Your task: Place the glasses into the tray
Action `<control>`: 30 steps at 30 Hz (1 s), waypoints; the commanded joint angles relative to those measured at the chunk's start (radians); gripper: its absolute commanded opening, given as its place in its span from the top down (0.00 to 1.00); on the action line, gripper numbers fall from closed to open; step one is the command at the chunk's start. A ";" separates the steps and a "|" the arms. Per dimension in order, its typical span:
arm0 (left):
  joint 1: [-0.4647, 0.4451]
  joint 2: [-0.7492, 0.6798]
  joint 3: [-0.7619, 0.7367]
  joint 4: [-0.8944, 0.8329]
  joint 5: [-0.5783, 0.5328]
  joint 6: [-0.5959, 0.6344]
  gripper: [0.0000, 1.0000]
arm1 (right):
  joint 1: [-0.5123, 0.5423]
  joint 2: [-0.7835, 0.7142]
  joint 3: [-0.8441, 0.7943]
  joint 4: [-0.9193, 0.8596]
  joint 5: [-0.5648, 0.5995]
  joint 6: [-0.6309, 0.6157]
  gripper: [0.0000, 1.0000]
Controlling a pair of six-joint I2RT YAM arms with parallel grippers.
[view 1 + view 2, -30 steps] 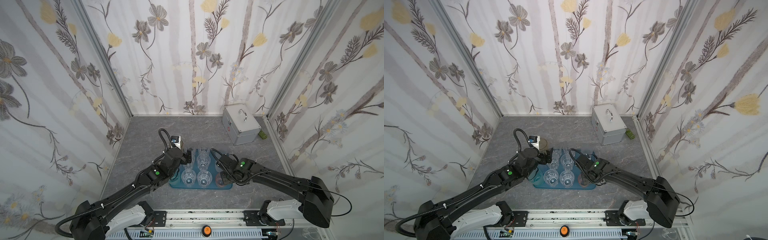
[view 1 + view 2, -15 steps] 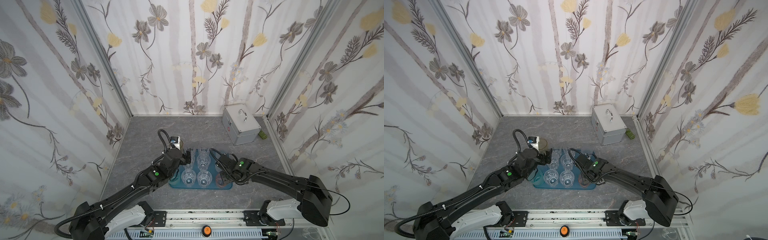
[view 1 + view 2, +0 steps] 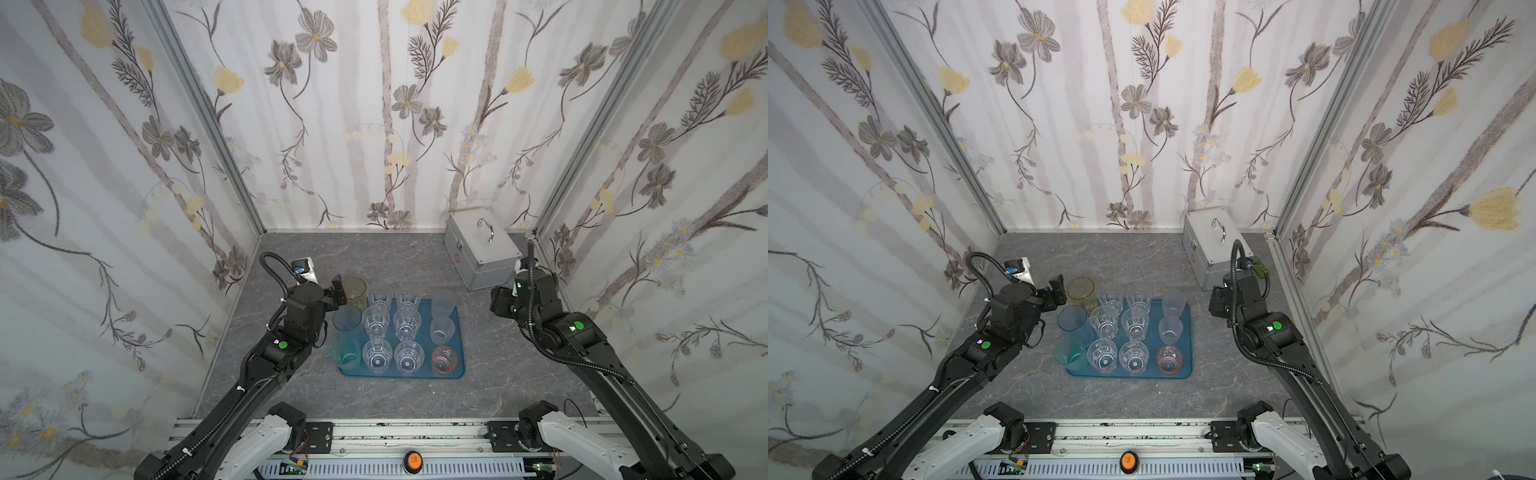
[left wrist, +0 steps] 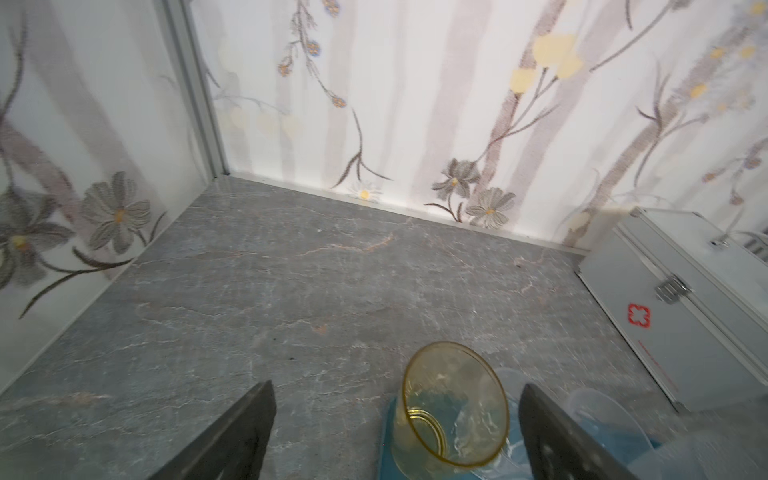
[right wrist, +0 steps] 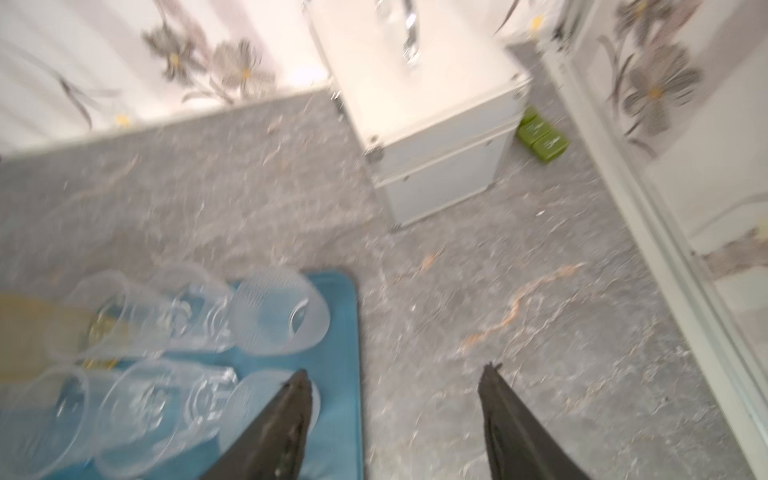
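sign: red cross outline (image 4: 638, 314) | on: silver case (image 4: 690, 266) front | print beneath: unreadable

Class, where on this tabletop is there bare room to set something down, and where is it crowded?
Bare tabletop lies between the back wall and the glasses, left of the silver case, and between the tray and the rail. The tray itself is packed with glasses.

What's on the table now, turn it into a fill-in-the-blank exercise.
The pink glass stands in the near ____ corner of the tray.
The amber glass stands nearest the ____ gripper.
The silver case has a ____ on top.
The right gripper holds ____.
Missing words: right; left; handle; nothing.
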 commanded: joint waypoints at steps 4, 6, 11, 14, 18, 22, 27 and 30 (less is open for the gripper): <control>0.142 0.040 -0.022 0.081 -0.019 -0.096 0.06 | -0.189 -0.066 -0.302 0.643 0.055 -0.042 0.00; 0.145 0.029 -0.086 0.190 -0.120 -0.071 0.05 | -0.211 -0.058 -0.353 0.737 0.112 -0.047 0.00; 0.150 0.062 -0.278 0.505 -0.317 0.071 0.03 | -0.264 -0.003 -0.421 0.836 0.291 -0.034 0.00; 0.165 0.083 -0.357 0.619 -0.313 0.111 0.01 | -0.289 -0.002 -0.493 0.950 0.334 -0.100 0.00; 0.193 0.079 -0.433 0.723 -0.304 0.154 0.01 | -0.318 -0.042 -0.616 1.139 0.343 -0.201 0.00; 0.237 0.132 -0.492 0.868 -0.275 0.151 0.01 | -0.334 -0.007 -0.680 1.259 0.290 -0.188 0.00; 0.273 0.245 -0.514 1.003 -0.201 0.163 0.01 | -0.334 0.112 -0.689 1.364 0.245 -0.199 0.00; 0.288 0.287 -0.518 1.052 -0.157 0.170 0.00 | -0.334 0.176 -0.691 1.432 0.208 -0.181 0.00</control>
